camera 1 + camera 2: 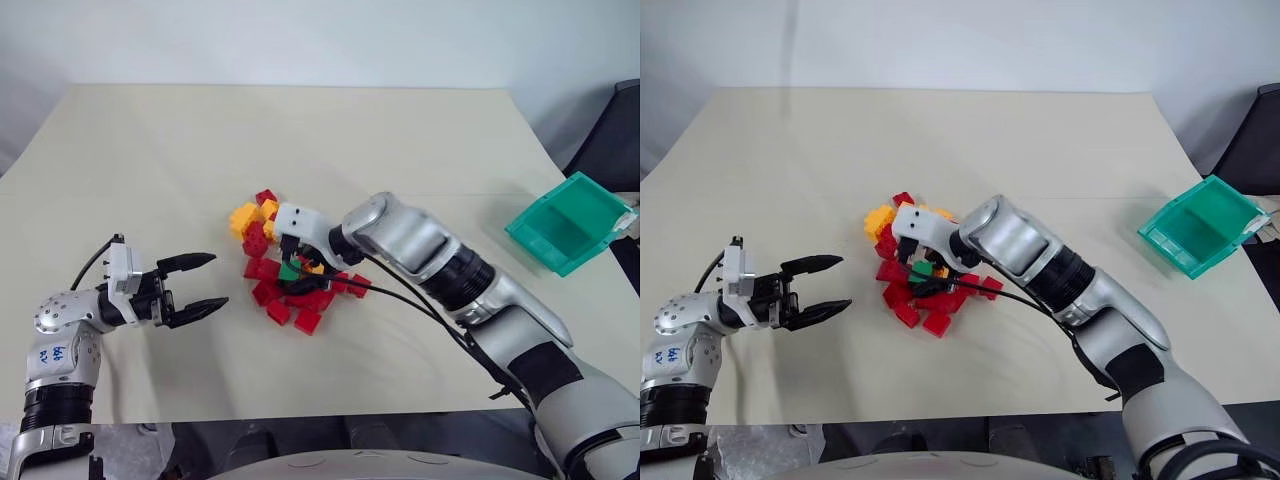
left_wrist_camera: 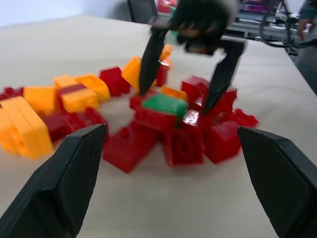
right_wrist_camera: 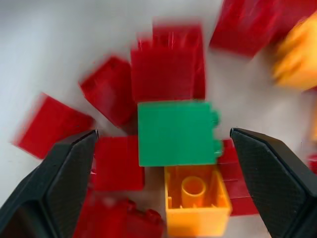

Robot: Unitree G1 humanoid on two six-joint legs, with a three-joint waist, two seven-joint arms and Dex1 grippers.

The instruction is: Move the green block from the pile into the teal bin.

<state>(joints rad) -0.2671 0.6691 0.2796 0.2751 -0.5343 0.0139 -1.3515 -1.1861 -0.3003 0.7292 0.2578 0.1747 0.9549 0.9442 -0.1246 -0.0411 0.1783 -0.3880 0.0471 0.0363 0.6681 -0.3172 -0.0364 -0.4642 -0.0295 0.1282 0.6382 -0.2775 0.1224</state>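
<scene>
So we've got the green block (image 1: pixel 289 270) sitting right on top of the pile (image 1: pixel 283 268) of red and yellow-orange bricks, roughly in the middle of the beige tabletop (image 1: pixel 300 140). In the right wrist view it lies studs to the side, with an upside-down yellow-orange brick (image 3: pixel 197 199) touching its lower edge and red bricks all around it.

Our right claw (image 1: pixel 293 267) is angled down over the pile with its fingers spread wide, one on each side of the green block. From the left wrist view we can see the two black fingertips (image 2: pixel 148 62) straddling the block, but not touching it as far as we can tell, so nothing is pinched.

Our left claw (image 1: pixel 200 283) hangs just above the tabletop, on the pile's left side and a bit apart from it, pointing level toward the bricks. Its fingers are spread too and hold nothing.

Our teal bin (image 1: pixel 570 222) sits well apart from the pile, off to its right near the tabletop's edge, tilted a little, and we can't see any brick in it.
</scene>
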